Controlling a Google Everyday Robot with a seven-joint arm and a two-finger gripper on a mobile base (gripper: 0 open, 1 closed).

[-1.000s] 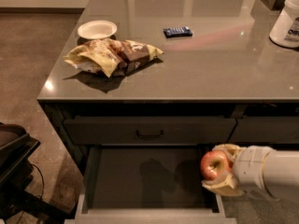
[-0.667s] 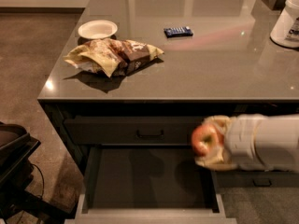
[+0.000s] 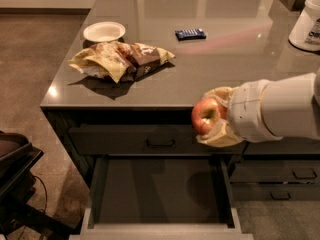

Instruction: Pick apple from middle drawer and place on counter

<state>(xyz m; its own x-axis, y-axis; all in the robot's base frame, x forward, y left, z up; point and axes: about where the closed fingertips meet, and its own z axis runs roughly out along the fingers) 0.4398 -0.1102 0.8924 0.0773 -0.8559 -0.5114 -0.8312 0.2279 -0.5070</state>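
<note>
My gripper [image 3: 212,118] is shut on the apple [image 3: 205,116], a small red apple with yellowish patches. It holds the apple in the air in front of the counter's front edge, at about counter height, above the right side of the open middle drawer [image 3: 160,194]. The drawer is pulled out and its dark flat interior is bare. The counter [image 3: 225,54] is a glossy grey-brown top on dark cabinets. My white arm reaches in from the right.
On the counter lie crumpled snack bags [image 3: 120,59], a white bowl [image 3: 104,31], a small dark blue packet [image 3: 190,33] and a white tub [image 3: 307,21] at the right edge. A closed drawer with a black handle [image 3: 160,143] sits above the open one. Dark equipment [image 3: 15,169] stands at left.
The gripper has lifted the apple up out of the drawer to counter height and shifted it slightly left. The drawer stays open.
</note>
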